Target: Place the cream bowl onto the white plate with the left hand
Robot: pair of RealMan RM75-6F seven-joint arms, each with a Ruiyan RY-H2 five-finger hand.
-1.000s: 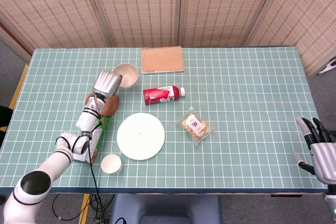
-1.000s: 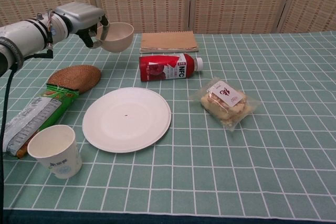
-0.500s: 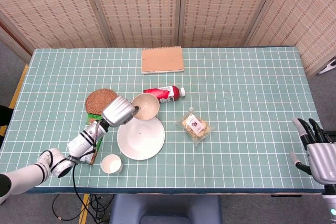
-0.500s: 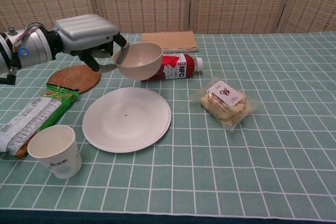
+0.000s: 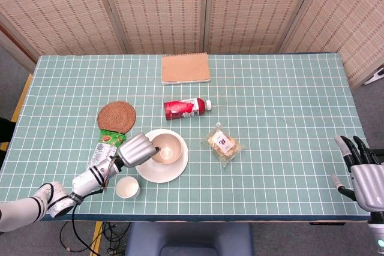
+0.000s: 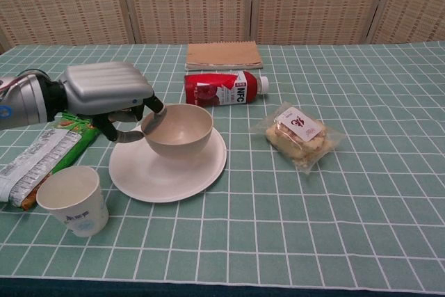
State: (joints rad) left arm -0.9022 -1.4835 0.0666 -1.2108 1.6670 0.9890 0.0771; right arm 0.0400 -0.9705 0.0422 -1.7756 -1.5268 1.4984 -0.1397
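Cream bowl (image 6: 178,130): upright over the white plate (image 6: 201,172), toward the plate's far side; whether its base touches the plate cannot be told. No writing on it.
White plate: lies flat on the surface (image 6: 361,193), between the paper cup (image 6: 71,200) and the bun packet (image 6: 299,135); plain, apart from a small dark speck hidden now or not readable.
Left hand (image 6: 106,92): at the bowl's left rim, its fingers (image 6: 152,110) hooked over the edge and grasping the bowl; in the head view the same hand (image 5: 137,150) sits at the plate's left side.
Right hand (image 5: 362,169): seen only in the head view, at the lower right corner off the surface's edge, fingers released and spread, holding nothing.
Red bottle (image 6: 226,88): lying on its side just beyond the plate, white cap to the right; the white label reads "NFC", smaller print too small to read.
Bun packet: clear wrapper right of the plate, with a white sticker carrying a red mark; its words cannot be read.
Paper cup: upright near the front left, close to the plate's rim, pale blue print at its base, unreadable.
Green snack pack (image 6: 45,154): long packet at the left, partly behind the left hand; lettering too blurred to read.
Woven coaster (image 5: 116,116): round, brown, beyond the snack pack.
Brown notebook (image 6: 223,54): spiral-bound, plain cover, far side of the surface.
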